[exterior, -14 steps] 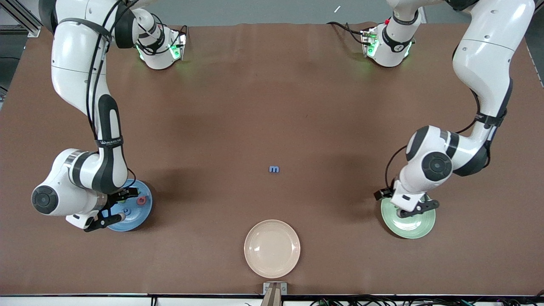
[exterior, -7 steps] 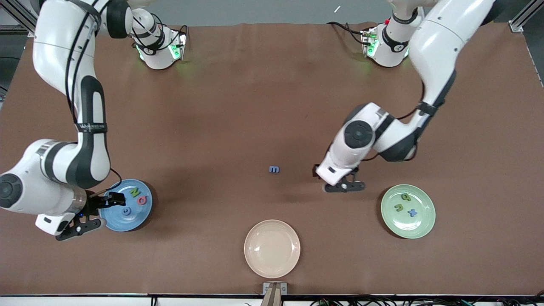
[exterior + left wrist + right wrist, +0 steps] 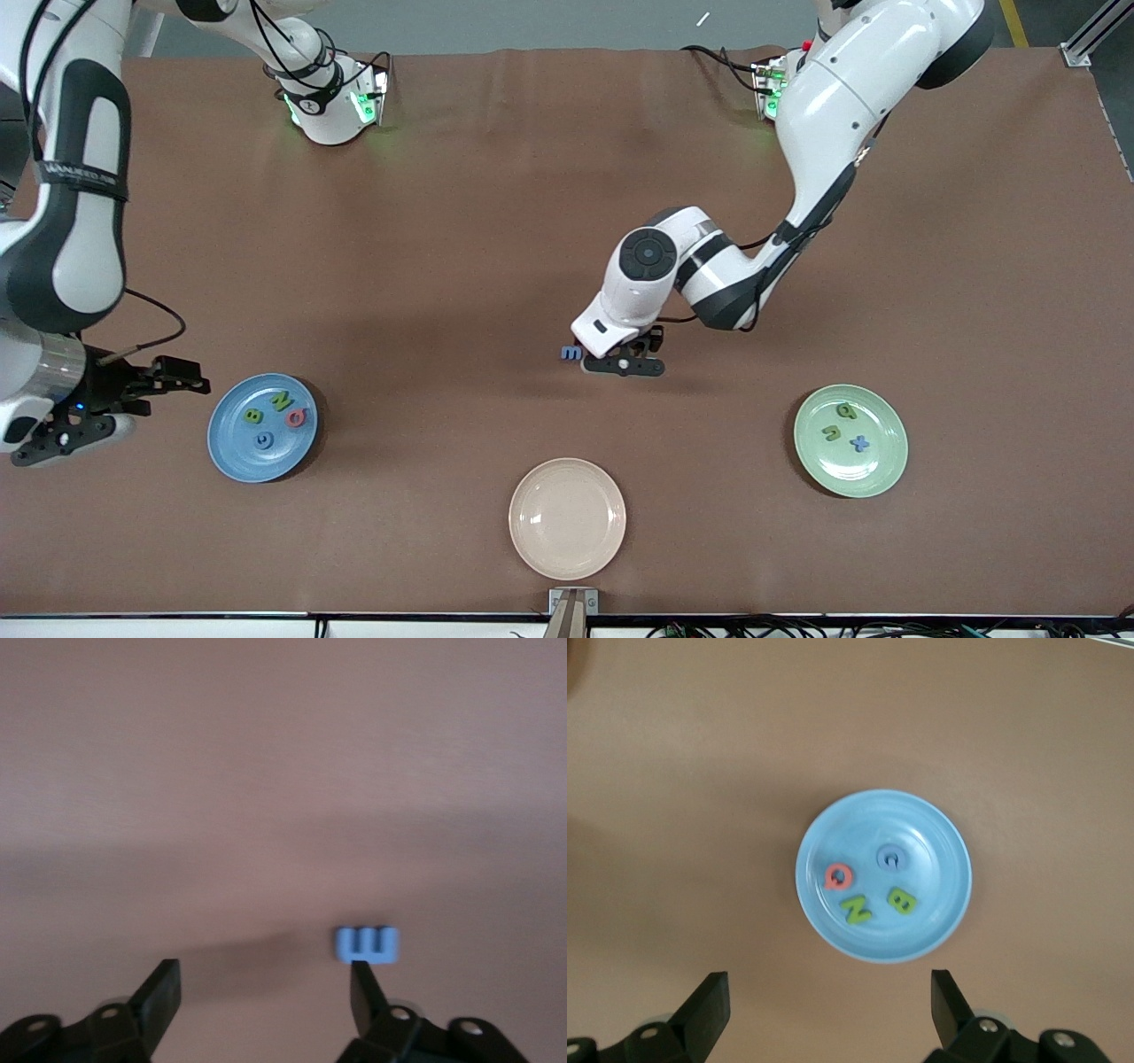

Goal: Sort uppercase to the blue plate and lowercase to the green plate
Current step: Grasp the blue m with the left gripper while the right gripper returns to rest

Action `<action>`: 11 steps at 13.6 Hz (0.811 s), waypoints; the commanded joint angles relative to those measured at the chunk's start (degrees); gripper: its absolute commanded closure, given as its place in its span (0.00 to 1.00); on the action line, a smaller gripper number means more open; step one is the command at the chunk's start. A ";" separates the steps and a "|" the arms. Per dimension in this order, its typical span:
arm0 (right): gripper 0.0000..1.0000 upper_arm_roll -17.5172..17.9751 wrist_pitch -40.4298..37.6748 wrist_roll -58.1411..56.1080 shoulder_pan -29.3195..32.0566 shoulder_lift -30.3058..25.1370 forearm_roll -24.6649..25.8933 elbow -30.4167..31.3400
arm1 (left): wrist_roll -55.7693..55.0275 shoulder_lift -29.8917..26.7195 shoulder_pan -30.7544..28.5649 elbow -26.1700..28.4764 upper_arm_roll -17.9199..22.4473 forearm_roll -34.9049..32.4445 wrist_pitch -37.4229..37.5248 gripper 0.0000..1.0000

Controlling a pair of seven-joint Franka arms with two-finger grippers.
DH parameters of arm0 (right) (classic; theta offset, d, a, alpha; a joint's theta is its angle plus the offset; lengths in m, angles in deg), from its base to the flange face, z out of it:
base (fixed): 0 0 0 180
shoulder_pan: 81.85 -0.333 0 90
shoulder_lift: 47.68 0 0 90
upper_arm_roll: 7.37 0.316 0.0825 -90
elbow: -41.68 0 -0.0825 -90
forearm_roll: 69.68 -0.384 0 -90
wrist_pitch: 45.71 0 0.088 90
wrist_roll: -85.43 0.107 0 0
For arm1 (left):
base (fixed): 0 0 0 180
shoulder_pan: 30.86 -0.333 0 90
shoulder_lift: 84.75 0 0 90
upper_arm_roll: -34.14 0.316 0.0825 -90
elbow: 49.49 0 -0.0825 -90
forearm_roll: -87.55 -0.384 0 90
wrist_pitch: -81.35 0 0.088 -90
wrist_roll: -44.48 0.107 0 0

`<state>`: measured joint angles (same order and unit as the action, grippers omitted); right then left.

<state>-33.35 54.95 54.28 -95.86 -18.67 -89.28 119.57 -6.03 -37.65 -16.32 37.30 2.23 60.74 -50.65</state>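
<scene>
Blue m [image 3: 571, 353] lay on the surface just beside the left tool [image 3: 623, 364], its fingers apart; the right tool [image 3: 93, 409] waited, fingers spread.

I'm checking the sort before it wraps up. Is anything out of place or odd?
Only the blue m: it lies on the bare mat mid-table, on no plate, with the open left claw beside it. The blue plate holds four capitals, the green plate three small letters. Nothing looks spilled or damaged.

Capitals [image 3: 276, 415] on blue plate [image 3: 232, 452]
</scene>
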 commanded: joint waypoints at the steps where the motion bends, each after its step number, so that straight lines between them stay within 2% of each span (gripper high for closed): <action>1: 0.00 10.39 -1.42 5.89 6.69 -6.59 7.00 3.49 | -3.71 4.92 3.29 -7.50 0.35 -1.23 0.34 0.19; 2: 0.00 12.95 -1.69 8.36 8.28 -8.25 8.51 4.36 | -4.42 5.89 4.95 -8.74 1.05 -1.32 0.34 0.21; 3: 0.00 15.15 -1.52 10.99 9.08 -10.36 10.26 5.85 | -4.86 6.07 7.32 -9.71 3.84 -1.06 0.34 0.22; 6: 0.00 18.94 -1.34 18.20 10.14 -15.81 13.44 9.02 | -5.57 6.60 13.83 -11.12 10.62 -0.79 0.25 0.26; 9: 0.00 27.89 -1.08 25.50 16.02 -21.96 17.04 13.58 | -5.39 7.74 14.64 -11.91 11.78 -0.88 0.08 0.26; 11: 0.00 30.81 -1.08 29.63 17.61 -25.92 17.84 16.22 | -5.30 8.53 15.16 -12.27 11.87 -0.88 -0.28 0.27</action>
<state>-6.65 52.72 79.85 -81.31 -38.24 -73.24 129.41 -10.98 -30.70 -1.95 27.25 13.56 60.67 -50.67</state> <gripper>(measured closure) 0.000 0.264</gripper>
